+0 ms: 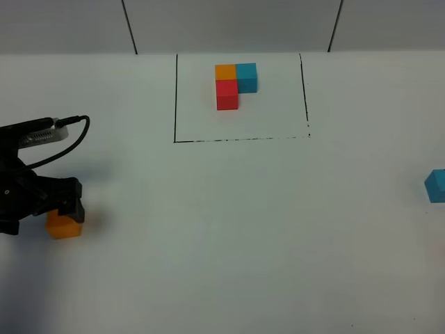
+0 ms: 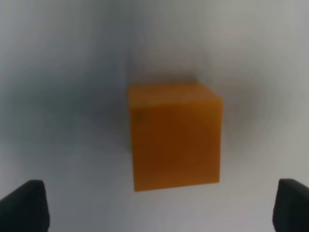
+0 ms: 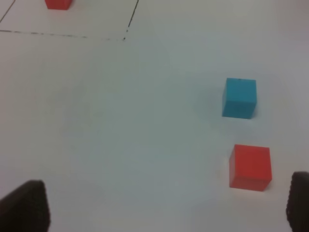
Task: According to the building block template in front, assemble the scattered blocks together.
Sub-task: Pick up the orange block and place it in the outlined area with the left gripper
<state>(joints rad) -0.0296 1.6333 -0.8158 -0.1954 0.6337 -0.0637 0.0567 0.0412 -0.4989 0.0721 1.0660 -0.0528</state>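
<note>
The building block template [image 1: 235,85], an L of orange, blue and red cubes, sits inside a thin black rectangle at the back. My left gripper [image 1: 69,209] hovers at the left directly over the loose orange cube [image 1: 65,226]. In the left wrist view the orange cube [image 2: 174,137] fills the middle, with the gripper [image 2: 157,208] open and its fingertips [image 2: 24,205] set wide and touching nothing. The loose blue cube [image 1: 436,185] lies at the right edge. In the right wrist view the blue cube [image 3: 239,98] and the red cube [image 3: 250,166] lie close together, ahead of my open right gripper [image 3: 161,205].
The white table [image 1: 229,243] carries the drawn black frame line [image 1: 240,139] across its back middle. A black cable [image 1: 69,136] loops off the left arm. A corner of the frame [image 3: 124,37] and the template's red cube [image 3: 58,4] show in the right wrist view.
</note>
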